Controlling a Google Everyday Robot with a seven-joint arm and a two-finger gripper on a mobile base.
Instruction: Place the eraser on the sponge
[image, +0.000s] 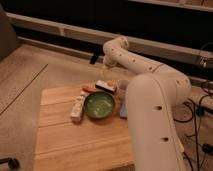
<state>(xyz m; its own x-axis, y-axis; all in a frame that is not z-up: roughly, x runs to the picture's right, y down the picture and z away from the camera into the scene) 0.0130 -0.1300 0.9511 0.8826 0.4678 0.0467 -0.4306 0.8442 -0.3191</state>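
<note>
A pale wooden table (75, 145) of long planks stands on a tan, speckled floor (25, 75). Beyond it a light rail (60, 30) runs along a dark wall, and loose cables (200, 107) hang at the right. A small dark wheel (10, 162) sits on the floor at the near left.

The robot's thick white arm (150, 100) covers the table's near right corner, rises toward the far side and bends at an elbow above the table's far edge. Left of that elbow, just above the table's far edge, the arm's pale, down-pointing end seems to be the gripper (94, 57). It hangs just above the eraser, and its grip cannot be made out.

A green bowl (99, 105) sits in the far half of the table. Just left of it lies a white box (77, 106), its length running near to far. The eraser (106, 85), a black and white block, lies flat at the far edge just beyond the bowl. Its long axis runs left to right, with the right end turned a little nearer. An orange strip (88, 89) lies just beside its left end. A grey cup (122, 89) stands upright just right of the eraser. A blue pad (122, 111) lies right of the bowl, partly hidden by the arm.
</note>
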